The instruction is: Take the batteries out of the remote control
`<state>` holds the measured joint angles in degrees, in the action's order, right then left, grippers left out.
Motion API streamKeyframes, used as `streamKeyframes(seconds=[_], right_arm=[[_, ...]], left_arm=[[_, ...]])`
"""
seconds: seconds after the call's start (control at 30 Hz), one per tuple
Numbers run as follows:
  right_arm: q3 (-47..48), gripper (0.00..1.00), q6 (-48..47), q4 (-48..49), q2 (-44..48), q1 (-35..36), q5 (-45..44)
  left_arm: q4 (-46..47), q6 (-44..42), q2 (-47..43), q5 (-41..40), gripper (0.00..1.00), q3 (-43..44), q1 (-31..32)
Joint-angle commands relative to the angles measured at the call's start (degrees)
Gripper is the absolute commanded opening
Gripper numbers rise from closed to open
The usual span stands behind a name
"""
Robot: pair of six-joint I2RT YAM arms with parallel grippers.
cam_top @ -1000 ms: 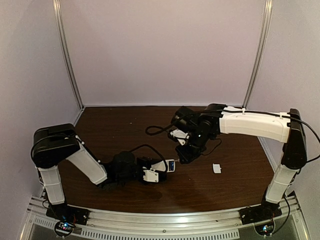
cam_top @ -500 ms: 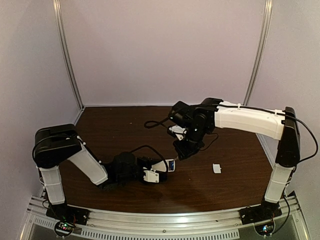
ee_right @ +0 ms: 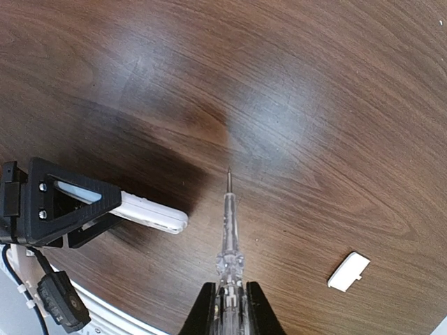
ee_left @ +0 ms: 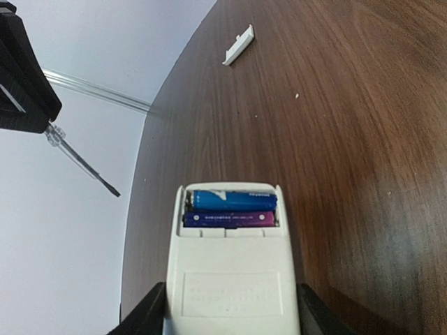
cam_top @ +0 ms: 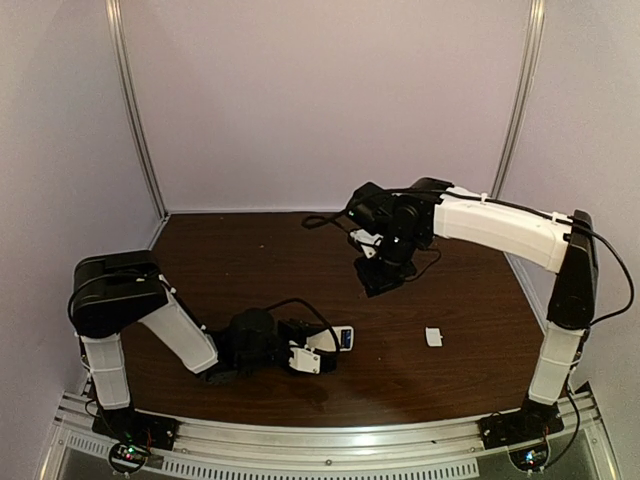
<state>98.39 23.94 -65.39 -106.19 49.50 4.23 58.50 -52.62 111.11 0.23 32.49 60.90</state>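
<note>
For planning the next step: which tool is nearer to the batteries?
Left. The left tool grips the remote control holding the batteries; the right tool, shut on the screwdriver, hangs apart, farther back.

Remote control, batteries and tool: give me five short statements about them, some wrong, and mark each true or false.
Both batteries lie in the open compartment of the remote control. True.
The cover is fitted on the remote control. False: it lies apart on the table.
The right fingers are shut on the screwdriver. True.
The screwdriver's tip touches a battery. False: it is clear of the remote control.
The left fingers are empty. False: they grip the remote control.
</note>
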Motion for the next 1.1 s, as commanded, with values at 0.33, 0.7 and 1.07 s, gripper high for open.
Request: streamKeyframes(seconds=[0.33,0.7,1.07], right_arm=[[-8.3,0.0,-8.0,1.6,9.4,4.2,-8.2],[-14.2,0.0,-13.0,2.3,13.8,9.9,-8.5],[-11.8,0.0,-12.4,0.4,11.2,14.4,-10.2]], left_arm=[[0.7,0.5,0.8,0.7,0.0,0.9,0.1],[1.0,0.2,0.7,0.9,0.0,0.8,0.2],[1.2,0.1,0.7,0.9,0.0,0.7,0.2]])
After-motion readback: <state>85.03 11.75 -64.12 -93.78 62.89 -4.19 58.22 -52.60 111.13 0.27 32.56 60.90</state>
